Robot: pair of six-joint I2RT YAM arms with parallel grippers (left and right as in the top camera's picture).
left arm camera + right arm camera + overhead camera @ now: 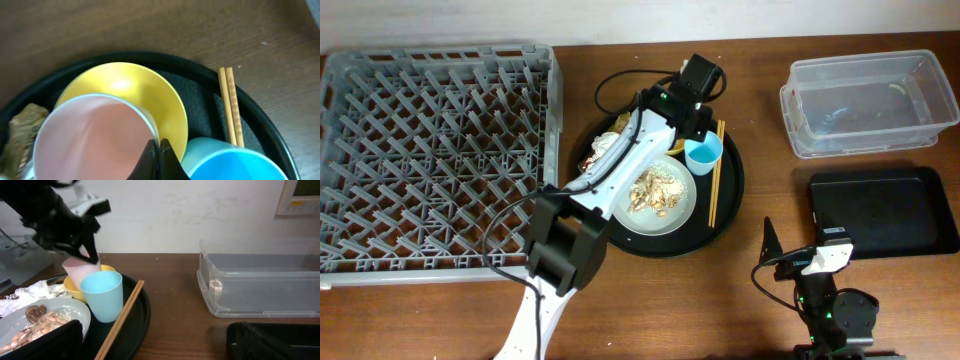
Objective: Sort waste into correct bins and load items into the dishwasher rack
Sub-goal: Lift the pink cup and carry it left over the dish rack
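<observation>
Pink cup (95,140): over the round black tray (728,200), at the yellow bowl (150,95), beside the blue cup (102,295).
Left tool (89,250): we see it clamped on the pink cup's rim.
Right tool (769,243): off the tray; we cannot tell its grip.

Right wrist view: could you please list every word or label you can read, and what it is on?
Crumpled wrapper: dark letters at its left edge, cut off and too blurred to read.
Wall panel: pale display, markings too small to read.
No text here can be read for certain.
</observation>
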